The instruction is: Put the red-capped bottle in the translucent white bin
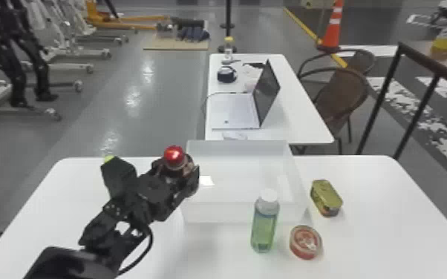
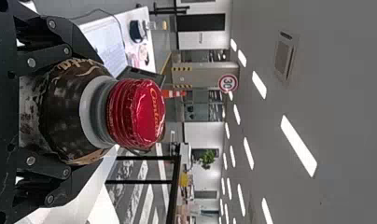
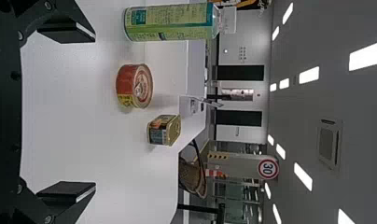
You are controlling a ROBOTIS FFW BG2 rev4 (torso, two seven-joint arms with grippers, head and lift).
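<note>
One red-capped bottle [image 1: 174, 156], in the left gripper [image 1: 179, 170], seems outside the bin [image 1: 222, 213].

The red-capped bottle [image 1: 174, 156] has its base hidden.

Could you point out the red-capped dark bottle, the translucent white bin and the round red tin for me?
Red-capped dark bottle [image 2: 95, 112]: left wrist view, on its pale neck.
Translucent white bin [image 1: 219, 213]: head view, on its near wall.
Round red tin [image 1: 304, 239]: head view, on its lid.

the bottle cap [image 1: 174, 155] is red, the table [image 1: 375, 241] plain white.
</note>
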